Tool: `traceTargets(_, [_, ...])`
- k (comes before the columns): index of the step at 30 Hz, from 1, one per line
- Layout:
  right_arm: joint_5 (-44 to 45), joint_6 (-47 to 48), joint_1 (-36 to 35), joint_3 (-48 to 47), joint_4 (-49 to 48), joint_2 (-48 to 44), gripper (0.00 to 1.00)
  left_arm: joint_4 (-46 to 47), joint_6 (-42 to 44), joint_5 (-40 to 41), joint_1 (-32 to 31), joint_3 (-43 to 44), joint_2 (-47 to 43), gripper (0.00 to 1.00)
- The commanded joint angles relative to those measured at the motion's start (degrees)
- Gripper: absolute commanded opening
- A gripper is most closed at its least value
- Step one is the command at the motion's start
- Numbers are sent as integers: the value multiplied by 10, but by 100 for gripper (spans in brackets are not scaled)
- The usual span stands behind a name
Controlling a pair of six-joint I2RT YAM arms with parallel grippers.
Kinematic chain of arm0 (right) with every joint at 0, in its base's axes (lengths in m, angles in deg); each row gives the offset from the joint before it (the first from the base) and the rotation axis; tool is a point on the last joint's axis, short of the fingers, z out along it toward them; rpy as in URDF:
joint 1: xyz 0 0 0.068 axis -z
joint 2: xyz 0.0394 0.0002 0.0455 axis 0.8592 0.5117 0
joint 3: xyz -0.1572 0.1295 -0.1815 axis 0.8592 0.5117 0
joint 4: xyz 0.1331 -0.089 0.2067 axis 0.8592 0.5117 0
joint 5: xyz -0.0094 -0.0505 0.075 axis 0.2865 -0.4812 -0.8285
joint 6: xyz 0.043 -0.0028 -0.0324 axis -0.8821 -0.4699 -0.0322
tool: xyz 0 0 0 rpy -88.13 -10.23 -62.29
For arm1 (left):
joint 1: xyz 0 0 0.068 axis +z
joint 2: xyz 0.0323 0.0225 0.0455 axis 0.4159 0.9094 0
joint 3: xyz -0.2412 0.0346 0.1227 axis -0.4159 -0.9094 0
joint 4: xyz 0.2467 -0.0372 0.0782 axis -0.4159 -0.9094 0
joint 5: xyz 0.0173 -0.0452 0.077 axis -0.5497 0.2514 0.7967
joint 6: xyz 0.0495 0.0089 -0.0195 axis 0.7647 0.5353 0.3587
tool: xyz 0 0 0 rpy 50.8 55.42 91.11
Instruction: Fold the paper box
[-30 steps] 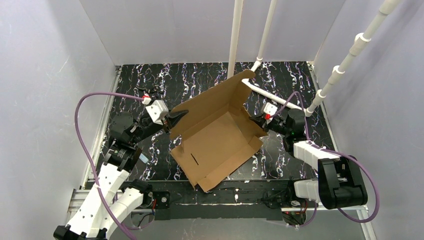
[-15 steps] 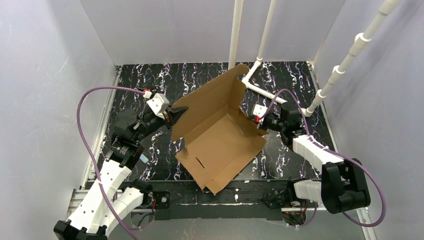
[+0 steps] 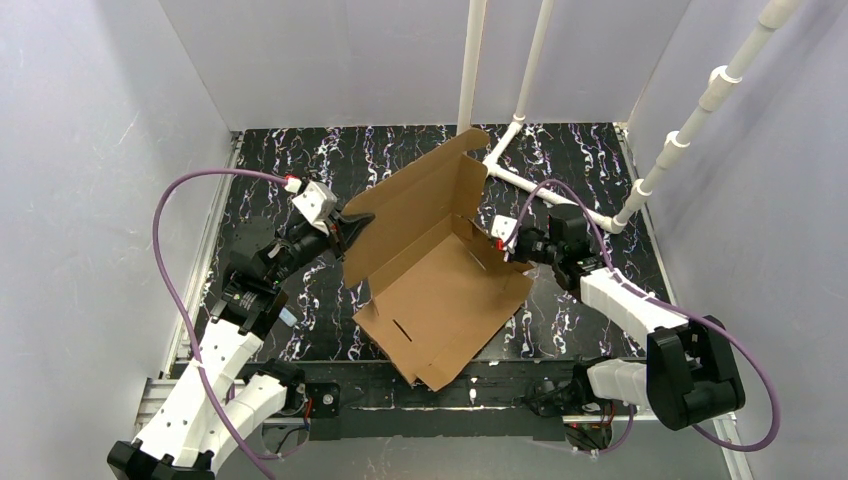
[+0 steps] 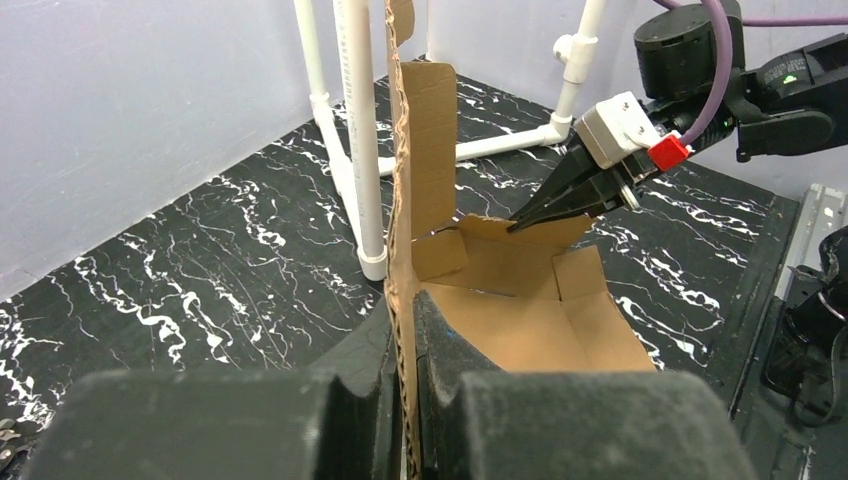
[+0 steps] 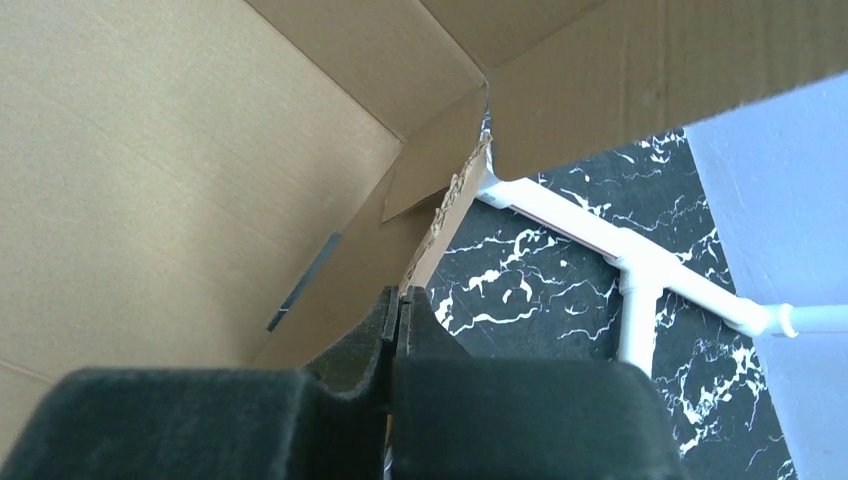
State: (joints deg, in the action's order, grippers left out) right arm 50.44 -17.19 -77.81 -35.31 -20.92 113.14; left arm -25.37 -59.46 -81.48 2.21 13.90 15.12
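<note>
Toward the left edge of the table [image 3: 270,160], the left arm is reaching inward, with a purple cable [image 3: 165,250] looping out from its wrist. The left gripper [image 3: 352,228] is clamping its jaws almost shut on the left end of the paper box [image 3: 440,290]. In the left wrist view, the corrugated edge of the upright panel [image 3: 420,195] is running straight up between the two dark fingers [image 4: 370,350]. The box is sitting open in the middle of the table, turned at an angle to the edges, with its brown floor facing up. Its near corner is reaching toward the table's near edge between the two arm bases, and the upright panel is rising along its far-left side. A narrow slot [image 3: 403,326] is showing in the floor close to the low near-left wall. On the box's right side, the right gripper [image 3: 503,243] is pinching the top of the short side wall, its jaws closed down on the cardboard edge. Beyond it, white pipes [image 3: 545,190] are lying and standing by the far right corner.
</note>
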Motion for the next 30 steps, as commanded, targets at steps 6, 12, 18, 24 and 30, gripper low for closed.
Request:
traceTargets(6, [48,73,-41,-61,117,-1,1,30,21,-57,-3,48,-4,0])
traceTargets(12, [89,52,-65,-91,133,-1,1,22,42,-90,-8,83,10,0])
traceTargets(18, [114,-36,-86,-131,83,21,1,-51,119,-107,-17,157,37,0])
traceTargets(24, [147,-27,-121,-216,134,88,1,-103,171,-89,-37,197,56,0])
traceTargets(30, [157,17,-132,-301,265,134,1,-108,185,-71,-38,192,47,0])
